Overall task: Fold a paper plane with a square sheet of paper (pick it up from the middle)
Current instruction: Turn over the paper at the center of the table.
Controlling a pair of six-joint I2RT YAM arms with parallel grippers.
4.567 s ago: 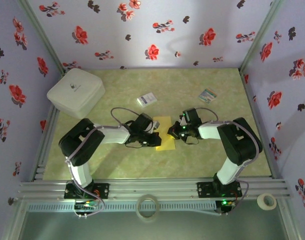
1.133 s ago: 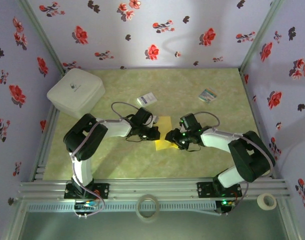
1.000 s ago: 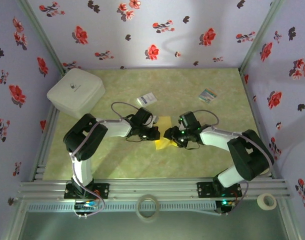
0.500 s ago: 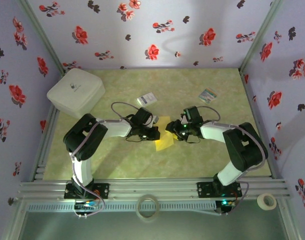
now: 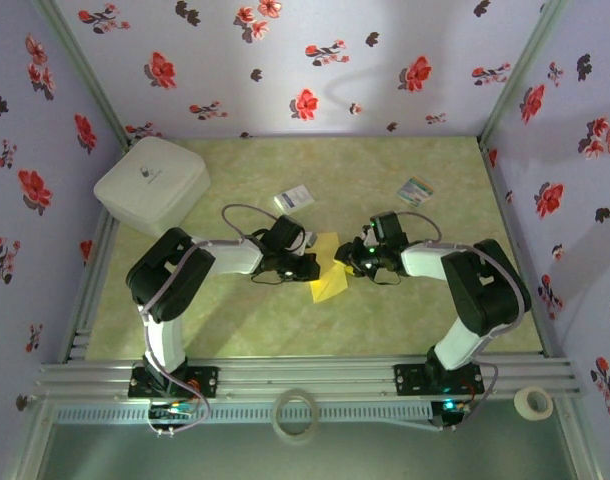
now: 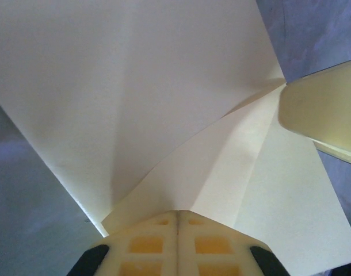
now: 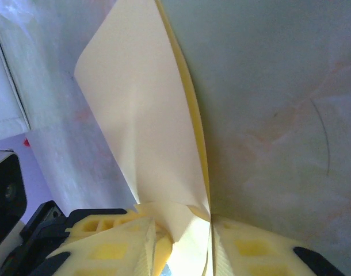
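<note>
You're mid-fold here, and I'd call it an early fold, because the sheet of paper (image 5: 327, 285) is still a wide, loose shape and nothing like a pointed dart yet. From above it sits in the middle of the table (image 5: 385, 325), right between the two arms. The left gripper (image 5: 314, 269) is at its left edge and the right gripper (image 5: 342, 265) at its right edge. Your left fingers (image 6: 147, 244) are pressed tight together with the paper's near edge caught between them. In the left wrist view the sheet fans up and away from that pinch, with a slanted flap already folded over it. One pale finger of the other gripper meets the paper at the flap's far corner. On the other side, your right fingers (image 7: 250, 247) stand partly open with a bunched bit of the sheet gathered in the gap. It doesn't look like a pinch to me, with the paper not held against both pads. From there the sheet rises as a tall, curved panel standing on edge, with the table to its right. So both grippers are at the same sheet from opposite sides, and part of it is lifted off the table rather than lying flat. My guess for the next move is to line the flap's edge up and then press it down flat into a sharp crease. Go easy while you do it, because pulling on paper this thin could tear it or skew the fold.
</note>
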